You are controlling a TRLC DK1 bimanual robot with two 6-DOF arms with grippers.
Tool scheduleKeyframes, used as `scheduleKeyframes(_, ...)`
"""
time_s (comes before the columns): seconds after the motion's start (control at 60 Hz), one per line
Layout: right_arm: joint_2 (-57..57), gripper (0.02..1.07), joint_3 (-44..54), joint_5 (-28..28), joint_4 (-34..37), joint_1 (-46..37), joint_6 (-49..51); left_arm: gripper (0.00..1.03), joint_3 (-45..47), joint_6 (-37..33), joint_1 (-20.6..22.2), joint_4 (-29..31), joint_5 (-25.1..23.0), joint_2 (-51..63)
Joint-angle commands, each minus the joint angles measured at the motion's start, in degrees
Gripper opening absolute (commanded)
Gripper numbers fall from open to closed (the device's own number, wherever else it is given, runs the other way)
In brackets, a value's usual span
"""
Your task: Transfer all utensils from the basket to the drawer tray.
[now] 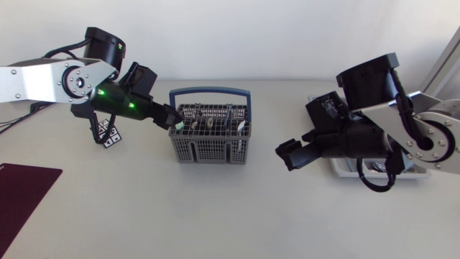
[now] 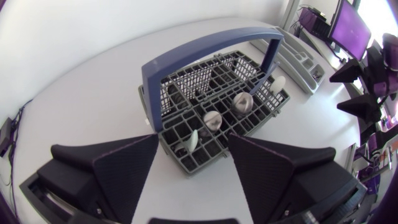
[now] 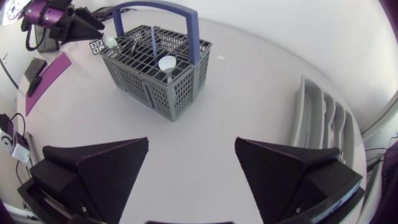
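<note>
- Hovering at the left end of the basket [image 1: 210, 140], left jaws spread wide, nothing held. In the left wrist view both fingers [image 2: 118, 168] flank the basket's end wall without touching it.
- Some utensils [image 2: 212, 118] sit in the basket, handles down, bowls up. They look like spoons (four pale heads countable in the left wrist view, more may hide in the grid). Others are already in the tray, so the task reads as partly done.
- The drawer tray [image 3: 320, 118] lies on the surface well apart from the basket, on the right side. In the head view the right arm [image 1: 370, 86] mostly covers it.
- Empty too: right jaws, wide apart, hanging over bare surface between basket and tray, pointed toward the basket.
- Likely step in hand: left jaws drop onto the nearest spoon head [image 2: 194, 138].
- Risk: broad wedge fingers against narrow grid cells. A finger could land on the rim or a divider and shove or tip the basket (it looks light, nothing pins it).
- Risk: the blue handle [image 2: 205, 51] arches over the middle, so a straight lift from the centre cells could knock it.
- Risk: spoon heads stand close together. One squeeze could pinch two, or a smooth bowl could slip out mid-carry.
- Risk: with the right arm over the tray, the left arm crossing over could hit it or find the slots blocked.
</note>
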State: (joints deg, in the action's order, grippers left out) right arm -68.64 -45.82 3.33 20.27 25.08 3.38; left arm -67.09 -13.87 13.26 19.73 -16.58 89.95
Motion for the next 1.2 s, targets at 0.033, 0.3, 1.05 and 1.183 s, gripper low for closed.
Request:
scheduleKeyframes(0.033, -1.93, 1.02, -1.11, 0.97, 1.0, 0.5, 2.69, 0.55, -3.13, -1.25, -0.07, 0.84, -1.53, 3.48)
scheduleKeyframes(0.3, -3.08, 1.02, -0.85, 1.06, 0.73, 0.76, 2.69, 0.25, -5.77, -1.34, -0.69, 3.3, -5.31, 8.05)
scheduleKeyframes(1.05, -2.55, 1.02, 1.17, 1.15, 0.29, 1.11, 3.13, 0.04, -6.47, 0.51, -3.41, 4.0, -11.37, 7.43)
scheduleKeyframes(1.183, -2.55, 1.02, 1.26, 1.15, 0.29, 1.64, 3.39, 0.04, -6.83, 1.92, -4.99, 4.0, -14.36, 6.55)
